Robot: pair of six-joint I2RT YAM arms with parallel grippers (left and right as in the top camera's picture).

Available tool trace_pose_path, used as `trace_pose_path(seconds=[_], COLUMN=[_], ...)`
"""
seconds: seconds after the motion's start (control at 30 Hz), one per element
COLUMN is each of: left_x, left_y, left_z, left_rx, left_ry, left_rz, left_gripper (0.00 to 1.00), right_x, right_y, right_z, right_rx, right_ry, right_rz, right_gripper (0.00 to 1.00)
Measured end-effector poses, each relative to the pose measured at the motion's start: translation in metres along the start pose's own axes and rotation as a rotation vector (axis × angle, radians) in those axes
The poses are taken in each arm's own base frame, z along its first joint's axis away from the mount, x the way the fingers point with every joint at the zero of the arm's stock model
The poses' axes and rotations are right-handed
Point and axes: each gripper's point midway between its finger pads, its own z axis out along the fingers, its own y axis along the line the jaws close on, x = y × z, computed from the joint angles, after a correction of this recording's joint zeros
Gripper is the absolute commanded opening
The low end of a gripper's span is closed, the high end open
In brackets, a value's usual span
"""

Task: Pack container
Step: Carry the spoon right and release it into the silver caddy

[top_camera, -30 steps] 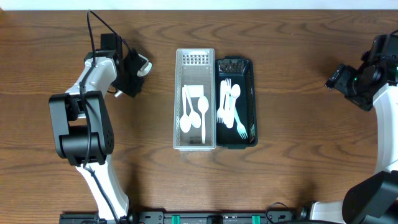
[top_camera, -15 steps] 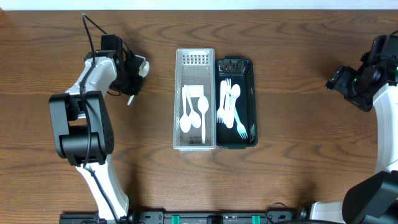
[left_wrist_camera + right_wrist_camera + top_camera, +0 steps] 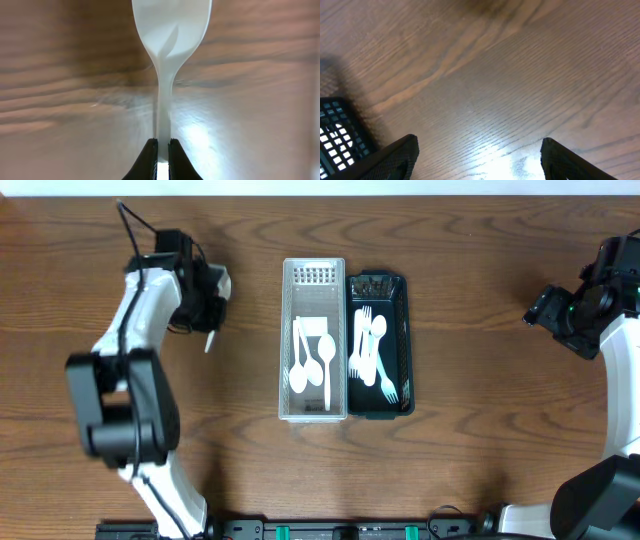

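A spoon is clamped in the left jaws, left of the tray. The right jaws are held apart, well right of it.

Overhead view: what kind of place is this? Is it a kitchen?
Probably a robot lab bench: two arms at a wooden table, the left tool gripping a white plastic utensil, a clear bin and a black bin of cutlery between them.

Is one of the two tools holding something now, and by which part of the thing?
The left tool holds a white plastic utensil by its narrow handle, with the wide end pointing away. The right tool is open and holds nothing.
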Motion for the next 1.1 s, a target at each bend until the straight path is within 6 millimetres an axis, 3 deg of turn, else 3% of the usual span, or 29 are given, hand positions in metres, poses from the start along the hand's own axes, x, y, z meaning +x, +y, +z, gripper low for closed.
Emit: trace_pose_path(seconds=[0.17,0.27,0.33,0.5,0.73,0.8,0.9,0.93,0.97,1.1], left_x=[-0.027,-0.033,-0.034,-0.025,-0.008,-0.004,0.0,0.0,0.001,0.004], left_y=[-0.04,-0.076,-0.104,-0.157,-0.186,-0.19,-0.195,-0.196,-0.197,-0.189], left_z=[-0.092,-0.125,-0.135,-0.115,-0.06,-0.049,-0.042,-0.042,-0.042,-0.046], left_rx=[-0.03,-0.007,0.026,0.09,0.114,0.114,0.114,0.117,0.119,0.113], left_ry=[-0.231,-0.318,-0.338,-0.271,-0.108,-0.076,-0.054,-0.052,-0.05,-0.04], left_rz=[0.028,0.043,0.053,0.087,0.052,0.049,0.047,0.045,0.037,0.012], left_gripper=[0.06,0.06,0.06,0.06,0.08,0.17,0.4,0.68,0.8,0.88], right_x=[0.0,0.0,0.0,-0.003,-0.005,-0.005,-0.005,-0.006,-0.006,-0.008], right_y=[0.0,0.0,0.0,0.001,0.002,0.002,0.002,0.002,0.002,0.003], right_z=[0.0,0.0,0.0,0.0,0.0,0.0,0.0,0.0,0.0,0.0], right_rx=[0.0,0.0,-0.001,-0.004,-0.006,-0.007,-0.008,-0.008,-0.008,-0.011], right_ry=[0.0,0.0,-0.001,-0.012,-0.018,-0.019,-0.022,-0.022,-0.022,-0.03], right_rz=[0.0,0.0,0.0,0.0,-0.001,-0.001,-0.001,-0.001,-0.001,-0.014], right_gripper=[0.83,0.83,0.84,0.84,0.84,0.84,0.84,0.84,0.84,0.84])
